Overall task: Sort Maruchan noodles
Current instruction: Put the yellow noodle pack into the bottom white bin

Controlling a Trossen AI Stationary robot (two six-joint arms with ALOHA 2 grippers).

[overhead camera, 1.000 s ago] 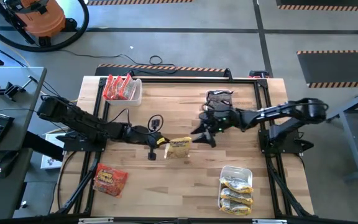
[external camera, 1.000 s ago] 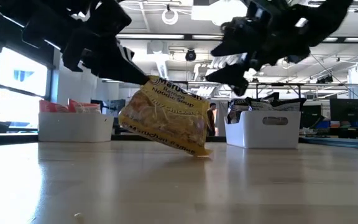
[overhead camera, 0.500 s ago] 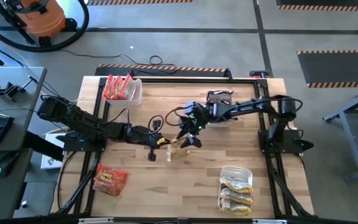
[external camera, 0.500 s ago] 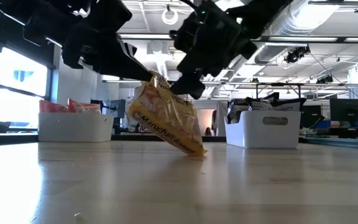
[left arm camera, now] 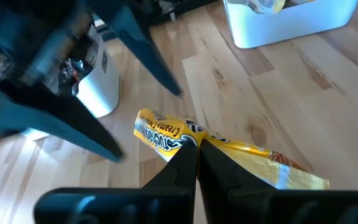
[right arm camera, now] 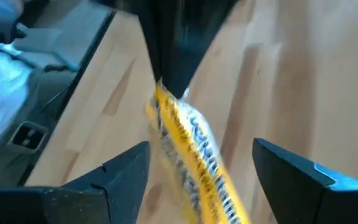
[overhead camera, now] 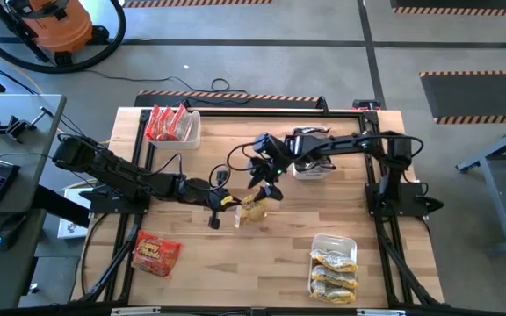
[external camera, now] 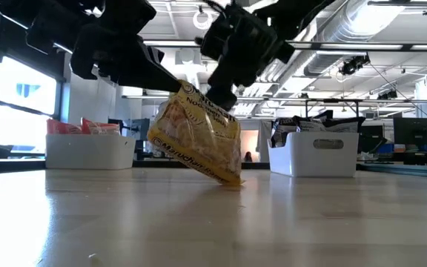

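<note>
1 yellow packet (external camera: 196,132) hangs tilted, corner pinched.

- Yellow noodle packets: one (overhead camera: 253,209) held mid-table, three (overhead camera: 333,271) in the near-right bin (overhead camera: 351,242); four.
- Red-orange packets: one (overhead camera: 155,253) loose at the near-left corner; several (overhead camera: 169,124), number unclear, in the far-left bin (overhead camera: 191,138).
- Dark packets (overhead camera: 309,137): number unclear, far-right bin (overhead camera: 313,171).
- White bins: three.
- Arms: two.
</note>
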